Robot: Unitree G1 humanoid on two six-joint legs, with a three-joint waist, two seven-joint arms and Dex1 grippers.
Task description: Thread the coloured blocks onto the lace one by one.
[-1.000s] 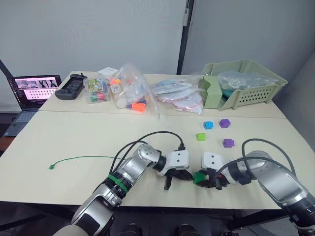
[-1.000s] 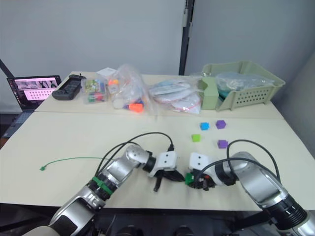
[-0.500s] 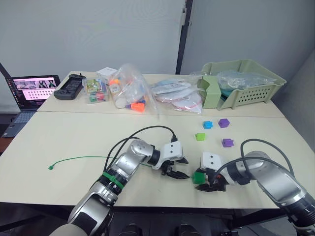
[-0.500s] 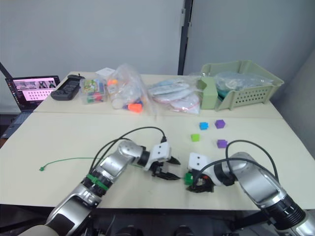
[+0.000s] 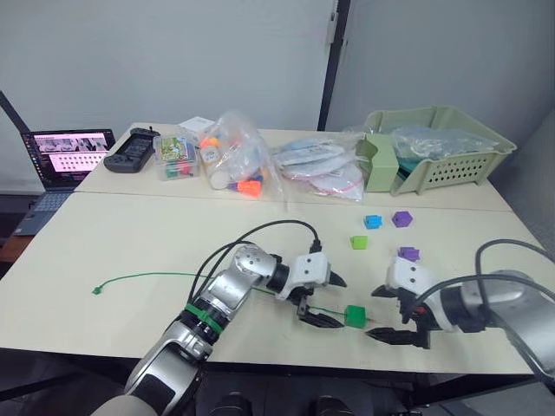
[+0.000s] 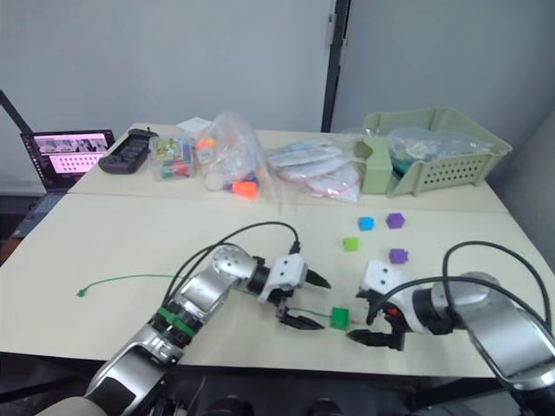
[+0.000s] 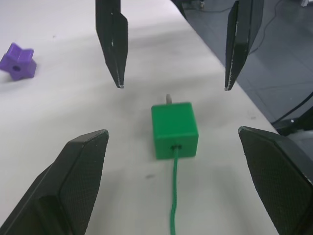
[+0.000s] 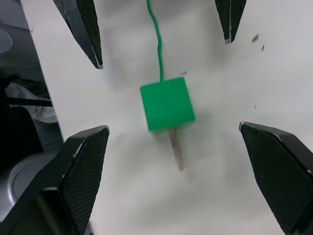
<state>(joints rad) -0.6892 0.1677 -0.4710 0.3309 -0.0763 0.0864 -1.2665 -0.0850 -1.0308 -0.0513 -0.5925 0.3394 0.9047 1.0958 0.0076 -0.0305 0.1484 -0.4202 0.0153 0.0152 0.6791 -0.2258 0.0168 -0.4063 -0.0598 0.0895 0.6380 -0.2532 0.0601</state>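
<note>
**Careful: the green block could slide back off the lace**

Now both pincers are wide apart and hold nothing. The left pincer (image 5: 327,300) sits on one side of the dark green block (image 5: 354,315), and the right pincer (image 5: 392,315) sits on the other side. The block lies on the desk (image 5: 130,243) between them, near the front edge. The lace (image 7: 173,196) goes into one face of the block, and its pale stiff tip (image 8: 175,149) pokes out the far face.

Only a short bit of tip is through, I think. If a finger bumps the block, it could slip off the tip again. If the right pincer closes beside the thin tip, it may miss it or push it back in. A hard push could knock the block off the desk.

The lime green block (image 5: 358,242), the blue block (image 5: 373,221) and two purple blocks (image 5: 401,218) (image 5: 408,254) wait further back, not threaded yet. The lace runs away left to its small knot (image 5: 96,290).
</note>
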